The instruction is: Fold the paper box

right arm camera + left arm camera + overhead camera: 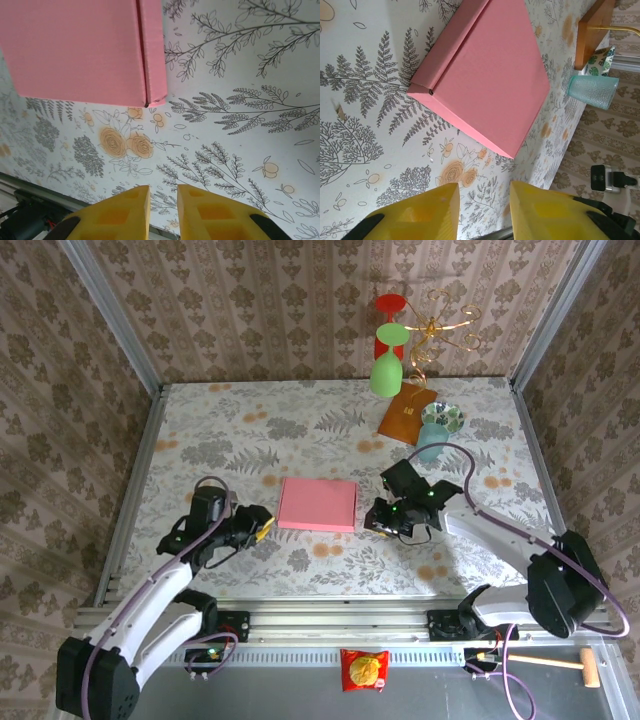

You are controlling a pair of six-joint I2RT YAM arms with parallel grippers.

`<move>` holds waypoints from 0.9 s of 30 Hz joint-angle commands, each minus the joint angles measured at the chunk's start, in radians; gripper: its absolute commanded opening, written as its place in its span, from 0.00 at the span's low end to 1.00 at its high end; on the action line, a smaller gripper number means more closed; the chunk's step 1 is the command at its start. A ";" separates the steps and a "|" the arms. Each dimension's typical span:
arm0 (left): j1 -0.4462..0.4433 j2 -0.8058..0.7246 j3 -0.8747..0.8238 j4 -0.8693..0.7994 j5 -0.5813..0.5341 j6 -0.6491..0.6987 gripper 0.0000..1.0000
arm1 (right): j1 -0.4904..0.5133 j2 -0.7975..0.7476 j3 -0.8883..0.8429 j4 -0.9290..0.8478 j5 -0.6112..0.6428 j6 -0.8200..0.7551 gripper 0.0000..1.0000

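Note:
The pink paper box (317, 504) lies shut and flat on the flowered table, a slim rectangle between the two arms. In the left wrist view the box (485, 75) shows its closed lid and a side seam. My left gripper (262, 524) sits just left of it, open, with nothing between its yellow fingers (427, 212). On the box's right side my right gripper (374, 521) is open by a narrower gap and apart from the box. The right wrist view has the box (82, 50) above the empty yellow fingers (125, 215).
An orange-brown wooden base (407, 411) and a teal cup (432, 443) stand at the back right. Green and red glasses (386, 370) hang on a gold stand. A snack packet (365, 670) and a wooden mallet (560, 663) lie on the near ledge.

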 commanded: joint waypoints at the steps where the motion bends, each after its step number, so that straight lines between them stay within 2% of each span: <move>1: 0.010 -0.007 0.066 -0.068 -0.023 0.046 0.33 | 0.004 -0.062 0.023 -0.052 0.086 -0.039 0.29; 3: 0.038 0.008 0.127 -0.131 -0.043 0.100 0.39 | 0.001 -0.103 0.049 -0.076 0.163 -0.067 0.43; 4: 0.064 0.013 0.162 -0.177 -0.057 0.135 0.46 | -0.003 -0.135 0.065 -0.102 0.232 -0.085 0.60; 5: 0.090 0.012 0.191 -0.216 -0.073 0.164 0.81 | -0.011 -0.163 0.076 -0.121 0.281 -0.101 0.99; 6: 0.118 0.008 0.219 -0.263 -0.098 0.192 1.00 | -0.023 -0.210 0.081 -0.139 0.350 -0.125 1.00; 9: 0.227 -0.031 0.279 -0.324 -0.157 0.295 1.00 | -0.044 -0.363 0.095 -0.200 0.599 -0.201 1.00; 10: 0.252 -0.044 0.310 -0.369 -0.216 0.348 1.00 | -0.045 -0.414 0.092 -0.213 0.712 -0.221 1.00; 11: 0.263 -0.052 0.344 -0.423 -0.308 0.392 1.00 | -0.047 -0.452 0.082 -0.223 0.828 -0.226 1.00; 12: 0.263 -0.055 0.385 -0.509 -0.457 0.417 1.00 | -0.049 -0.488 0.063 -0.226 0.966 -0.225 1.00; 13: 0.257 -0.056 0.412 -0.587 -0.653 0.416 1.00 | -0.062 -0.522 0.026 -0.207 1.075 -0.253 1.00; 15: 0.260 -0.053 0.428 -0.667 -0.977 0.448 1.00 | -0.116 -0.595 -0.105 -0.026 1.108 -0.448 1.00; 16: 0.269 -0.057 0.407 -0.618 -1.073 0.534 1.00 | -0.146 -0.641 -0.200 0.110 1.103 -0.534 1.00; 17: 0.287 -0.066 0.362 -0.478 -1.101 0.709 1.00 | -0.175 -0.687 -0.272 0.220 1.090 -0.573 1.00; 18: 0.302 -0.083 0.287 -0.286 -1.048 0.933 1.00 | -0.211 -0.726 -0.362 0.351 1.065 -0.611 1.00; 19: 0.316 -0.095 0.224 -0.141 -1.031 1.042 1.00 | -0.249 -0.745 -0.449 0.469 1.035 -0.644 1.00; 21: 0.352 -0.089 0.098 0.091 -0.979 1.168 1.00 | -0.308 -0.716 -0.551 0.636 0.993 -0.667 1.00; 23: 0.400 -0.029 -0.005 0.261 -0.870 1.187 1.00 | -0.361 -0.618 -0.585 0.696 0.926 -0.670 1.00; 25: 0.441 0.053 -0.046 0.327 -0.759 1.131 1.00 | -0.415 -0.510 -0.600 0.778 0.816 -0.703 1.00; 27: 0.441 0.158 -0.063 0.389 -0.689 1.079 1.00 | -0.465 -0.418 -0.604 0.881 0.709 -0.729 1.00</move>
